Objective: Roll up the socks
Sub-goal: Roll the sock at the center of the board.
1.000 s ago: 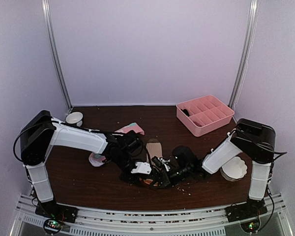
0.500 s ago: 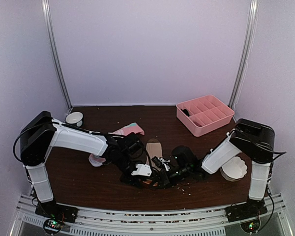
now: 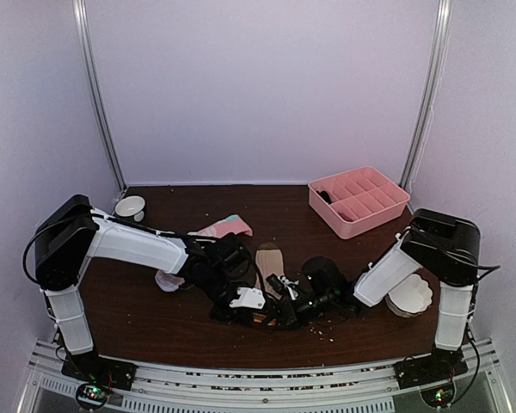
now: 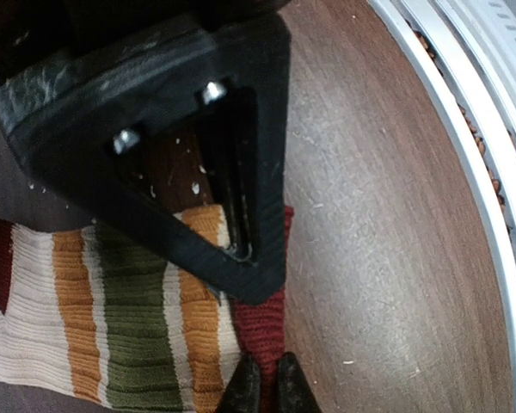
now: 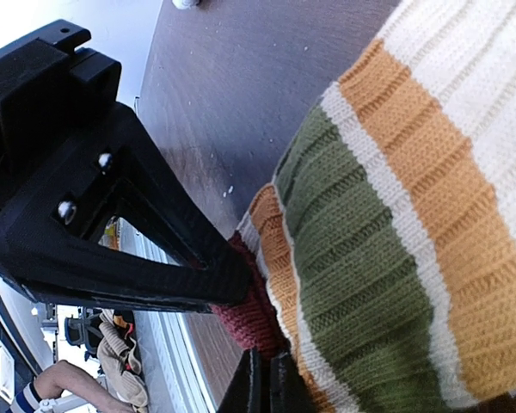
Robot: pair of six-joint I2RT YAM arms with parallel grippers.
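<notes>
Jaws on both arms were pinched shut. The left gripper (image 4: 265, 389) had nipped the maroon cuff (image 4: 260, 340) of the beige sock (image 4: 112, 301), and the right gripper (image 5: 265, 383) held that same cuff from the opposite side, probably so the pair could begin the roll together from the open end. On the table (image 3: 155, 331), the pink tray (image 3: 354, 225) sat at the upper right, well apart from the work. The beige sock lay lengthwise at lower centre of the overhead view, its far end showing between the arms. The pink sock (image 3: 226, 227) lay apart, up and left of it. Overhead, the grippers hid the cuff entirely; only the wrist views clearly showed the grip and the orange and green stripes.
</notes>
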